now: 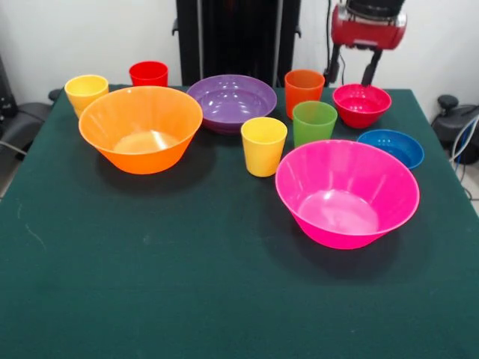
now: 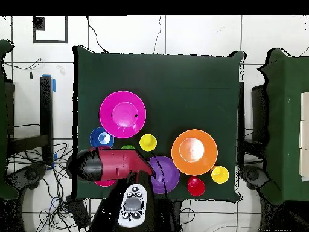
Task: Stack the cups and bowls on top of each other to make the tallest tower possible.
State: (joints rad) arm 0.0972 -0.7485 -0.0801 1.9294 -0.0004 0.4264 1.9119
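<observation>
Cups and bowls of glossy plastic stand apart, none stacked, across the far half of a dark green cloth-covered table [image 1: 150, 299], seen from the front; the near half lies open. A large orange bowl [image 1: 141, 128] sits left, a large hot pink bowl [image 1: 346, 192] right, a wide shallow purple bowl [image 1: 231, 101] behind. A yellow cup [image 1: 263, 145] and green cup [image 1: 314, 123] stand between them, an orange cup [image 1: 304, 91] behind. Another yellow cup [image 1: 86, 93] and a red cup [image 1: 148, 73] hug the far left edge; a small crimson bowl [image 1: 361, 104] and small blue bowl [image 1: 391, 146] sit far right. The red arm's gripper [image 1: 350, 69] hangs above the crimson bowl, its top cut off; its two dark fingers stand apart, holding nothing.

From overhead, the red arm [image 2: 111, 164] hides most of the crimson bowl, the orange cup and most of the green cup; the gripper cannot be made out.
</observation>
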